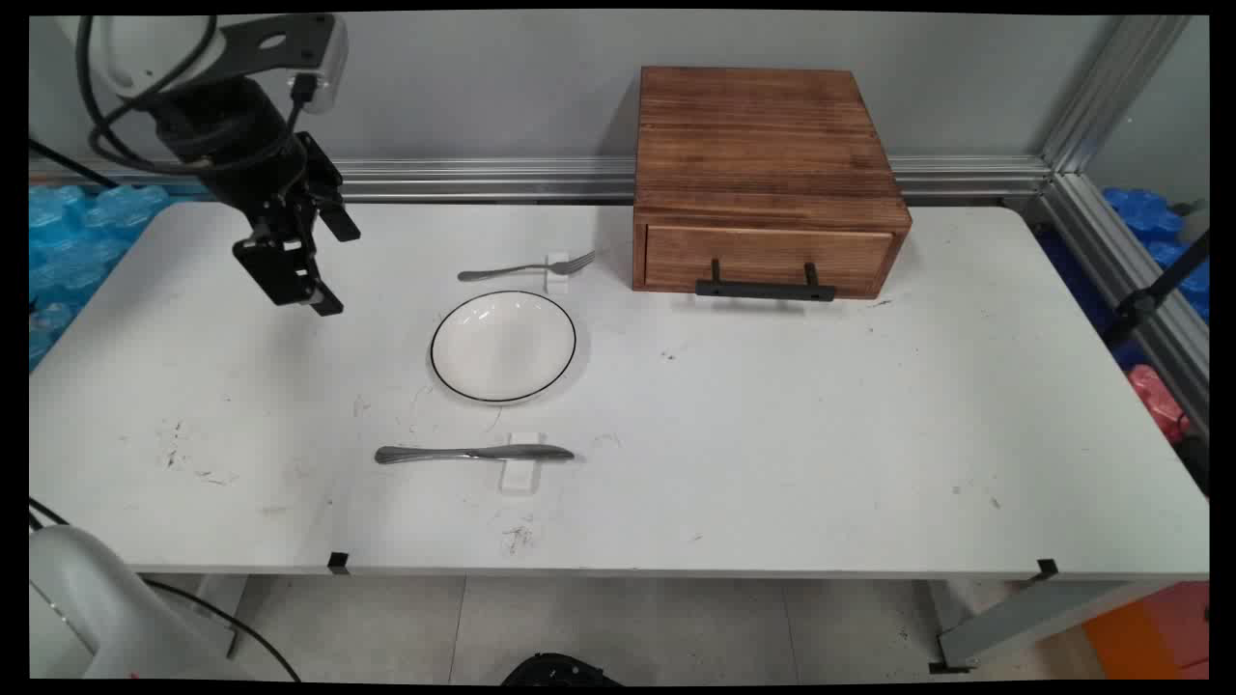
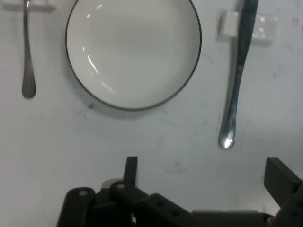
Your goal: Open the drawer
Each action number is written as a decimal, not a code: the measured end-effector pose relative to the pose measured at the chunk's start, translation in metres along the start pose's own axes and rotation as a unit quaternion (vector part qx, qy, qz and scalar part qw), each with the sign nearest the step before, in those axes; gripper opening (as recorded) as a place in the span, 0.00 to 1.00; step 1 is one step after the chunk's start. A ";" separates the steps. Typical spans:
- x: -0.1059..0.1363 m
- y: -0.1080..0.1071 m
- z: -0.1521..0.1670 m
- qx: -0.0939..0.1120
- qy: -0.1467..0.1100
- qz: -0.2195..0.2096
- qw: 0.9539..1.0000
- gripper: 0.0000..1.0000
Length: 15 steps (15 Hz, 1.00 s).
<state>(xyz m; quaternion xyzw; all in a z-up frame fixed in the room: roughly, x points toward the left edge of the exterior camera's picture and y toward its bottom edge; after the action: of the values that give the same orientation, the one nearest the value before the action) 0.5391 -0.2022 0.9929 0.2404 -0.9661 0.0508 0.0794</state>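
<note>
My black gripper (image 1: 338,270) hangs open above the table's left part, holding nothing. It is left of a white plate with a thin black rim (image 1: 503,346), some way off. In the hand view the gripper (image 2: 206,175) has its fingers (image 2: 131,170) wide apart, with bare table between them. The plate (image 2: 133,52) lies ahead of it. A metal fork (image 1: 526,269) lies beyond the plate, its tines on a small white rest (image 1: 557,273). On the plate's near side a metal knife (image 1: 473,454) lies across another white rest (image 1: 521,473). The hand view shows the fork's handle (image 2: 27,56) at left and the knife (image 2: 239,71) at right.
A wooden drawer box (image 1: 763,183) stands at the back, right of the fork, its drawer shut and a black handle (image 1: 766,287) on its front. Black cables hang from the arm at upper left. An aluminium rail (image 1: 483,179) runs along the table's far edge.
</note>
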 end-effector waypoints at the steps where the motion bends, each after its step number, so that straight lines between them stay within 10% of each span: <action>1: 0.003 0.000 0.002 0.000 0.004 -0.005 1.000 1.00; 15: 0.148 -0.025 0.075 0.000 0.151 -0.036 0.988 1.00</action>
<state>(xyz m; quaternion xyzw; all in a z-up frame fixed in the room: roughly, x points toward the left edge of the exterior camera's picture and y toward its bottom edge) 0.4126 -0.3019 0.9472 0.2644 -0.9339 0.0833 0.2259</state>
